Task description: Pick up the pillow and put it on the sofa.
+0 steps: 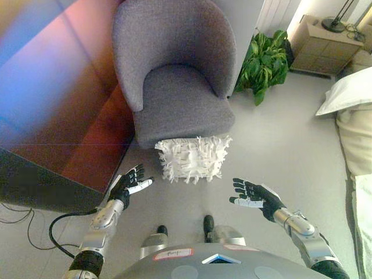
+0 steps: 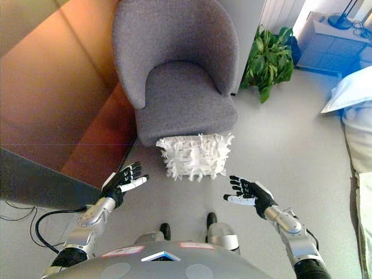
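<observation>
A white shaggy pillow (image 1: 192, 158) lies on the floor, leaning against the front of a grey tub armchair (image 1: 177, 72). My left hand (image 1: 129, 184) is open and empty, low and to the left of the pillow, a short way from it. My right hand (image 1: 254, 197) is open and empty, below and to the right of the pillow. Neither hand touches the pillow. The chair seat (image 2: 185, 93) has nothing on it.
A dark reddish panel (image 1: 64, 99) stands along the left. A green potted plant (image 1: 264, 61) is right of the chair. A wooden cabinet (image 1: 322, 46) stands at the back right. White bedding (image 1: 354, 110) lies at the right edge. Grey floor (image 1: 279, 139) spreads to the right.
</observation>
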